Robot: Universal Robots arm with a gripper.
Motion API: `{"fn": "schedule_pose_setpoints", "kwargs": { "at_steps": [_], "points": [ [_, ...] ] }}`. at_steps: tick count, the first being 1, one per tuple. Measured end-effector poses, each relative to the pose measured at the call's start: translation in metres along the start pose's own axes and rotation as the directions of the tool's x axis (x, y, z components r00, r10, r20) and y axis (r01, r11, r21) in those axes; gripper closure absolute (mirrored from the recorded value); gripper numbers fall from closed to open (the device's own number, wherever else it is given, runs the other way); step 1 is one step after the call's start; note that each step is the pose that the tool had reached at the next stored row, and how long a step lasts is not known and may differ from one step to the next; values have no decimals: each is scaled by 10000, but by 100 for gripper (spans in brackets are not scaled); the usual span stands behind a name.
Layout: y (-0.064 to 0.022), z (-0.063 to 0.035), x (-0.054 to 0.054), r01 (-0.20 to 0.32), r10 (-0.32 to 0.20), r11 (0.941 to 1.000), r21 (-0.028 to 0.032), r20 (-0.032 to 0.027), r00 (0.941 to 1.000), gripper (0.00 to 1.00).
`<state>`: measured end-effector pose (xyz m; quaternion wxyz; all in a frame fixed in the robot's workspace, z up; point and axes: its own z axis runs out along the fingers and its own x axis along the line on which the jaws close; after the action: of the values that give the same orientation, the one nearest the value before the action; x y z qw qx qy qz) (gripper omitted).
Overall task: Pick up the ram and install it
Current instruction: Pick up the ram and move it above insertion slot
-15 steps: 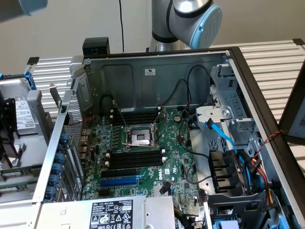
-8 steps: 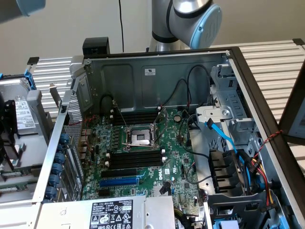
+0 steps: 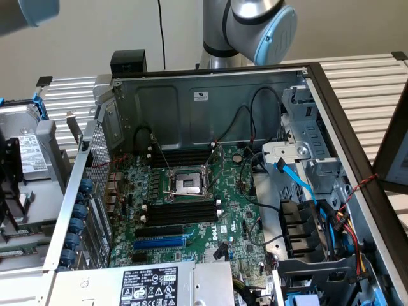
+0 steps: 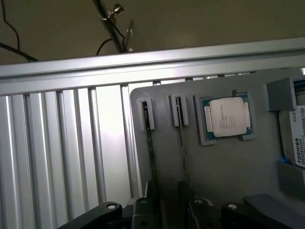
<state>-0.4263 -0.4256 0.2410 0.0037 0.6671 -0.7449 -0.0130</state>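
The ram (image 4: 149,143), a long thin stick seen edge-on and dark, stands upright in a slot of a grey moulded tray (image 4: 228,167). A second thin stick (image 4: 181,138) stands just beside it. The jaws stand wide and empty over the sticks' near ends; which stick they are nearer I cannot tell.

Beside the sticks, a square silver processor (image 4: 228,117) lies in its own recess. A hard drive (image 4: 296,143) at the tray's edge has a white label reading TOSHIBA. The tray rests on a ribbed aluminium table (image 4: 57,152).

In the exterior view, an open metal computer case (image 3: 210,95) holds a large green motherboard (image 3: 239,220). Its long black slots (image 3: 182,211) flank an open processor socket (image 3: 189,183). Black cables (image 3: 245,121) and a blue cable (image 3: 299,185) hang near the slots.
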Motion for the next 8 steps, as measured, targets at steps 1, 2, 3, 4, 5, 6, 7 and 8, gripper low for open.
{"fn": "schedule_pose_setpoints", "kwargs": {
  "at_steps": [1, 2, 3, 4, 5, 6, 7, 8],
  "points": [
    [0, 2, 5, 27, -27, 10000, 28, 1, 10000, 67],
    [-1, 4, 12, 52, -52, 10000, 54, 2, 10000, 67],
    [-2, 7, 21, 75, -75, 9999, 74, 4, 10000, 67],
    [-3, 12, 36, 95, -95, 9999, 77, 4, 10000, 67],
    [-6, 20, 51, 116, -116, 9999, 77, 3, 9999, 67],
    [-7, 30, 67, 138, -138, 9999, 78, 3, 9999, 67],
    [-9, 41, 80, 160, -160, 9998, 77, 2, 9999, 67],
    [-11, 59, 92, 190, -190, 9998, 76, 1, 9998, 67]
  ]
}}
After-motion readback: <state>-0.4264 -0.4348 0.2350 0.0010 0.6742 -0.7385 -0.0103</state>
